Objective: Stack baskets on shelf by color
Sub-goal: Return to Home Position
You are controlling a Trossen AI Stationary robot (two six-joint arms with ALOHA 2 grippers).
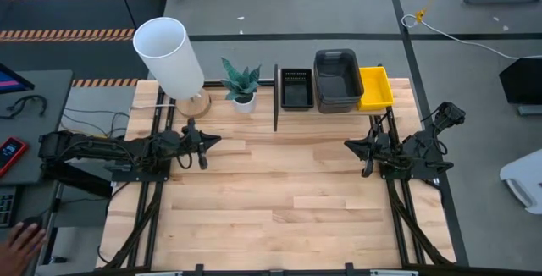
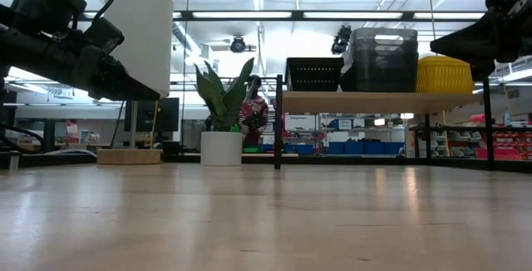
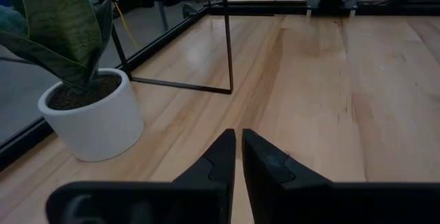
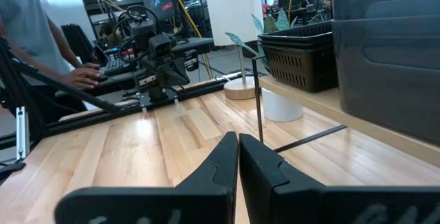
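The shelf (image 1: 334, 105) stands at the table's far edge, a light-wood board on black uprights (image 2: 277, 130). On it stand a black mesh basket stack (image 1: 296, 88), a dark grey stack (image 1: 338, 80) and a yellow stack (image 1: 374, 87), side by side; the low view shows them as black (image 2: 314, 74), grey (image 2: 383, 59), yellow (image 2: 443, 74). My left gripper (image 1: 205, 143) hovers shut over the table's left part. My right gripper (image 1: 353, 146) hovers shut over the right part, near the shelf. Neither touches anything.
A white cylinder lamp on a wooden base (image 1: 172, 56) and a potted plant in a white pot (image 1: 242, 85) stand at the far left, beside the shelf. Bare wooden tabletop (image 1: 279, 200) lies between and in front of the arms. A person's hand (image 1: 21, 242) shows off the table's left.
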